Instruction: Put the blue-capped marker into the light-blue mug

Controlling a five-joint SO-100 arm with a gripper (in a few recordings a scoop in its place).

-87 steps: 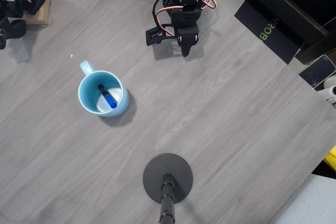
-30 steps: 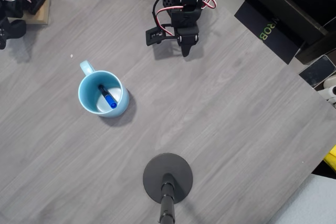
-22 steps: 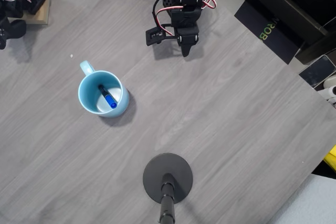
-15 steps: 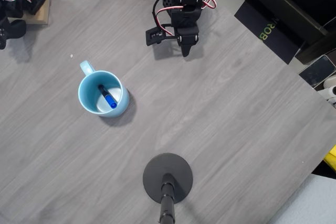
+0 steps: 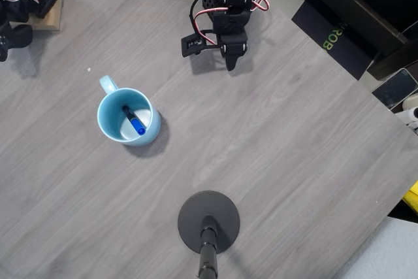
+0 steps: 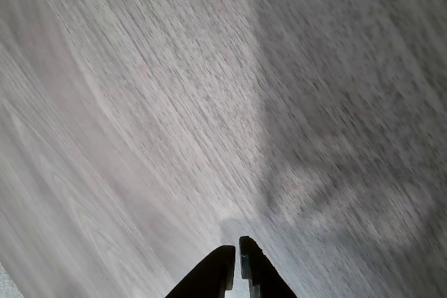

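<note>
Marker [image 5: 133,121] with bright blue cap and dark barrel, lying slanted inside pale blue mug [image 5: 108,124], gripper [image 6: 237,250] jaws pressed together, empty, well apart.

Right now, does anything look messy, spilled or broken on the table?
Nothing stands out. The light-blue mug stands upright on the grey table, and the blue-capped marker leans inside it. The gripper rests near the table's far edge, jaws shut and empty.

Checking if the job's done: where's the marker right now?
In the overhead view the marker lies inside the mug at the table's left, blue cap toward the lower right, well away from the claw near the top edge.
</note>
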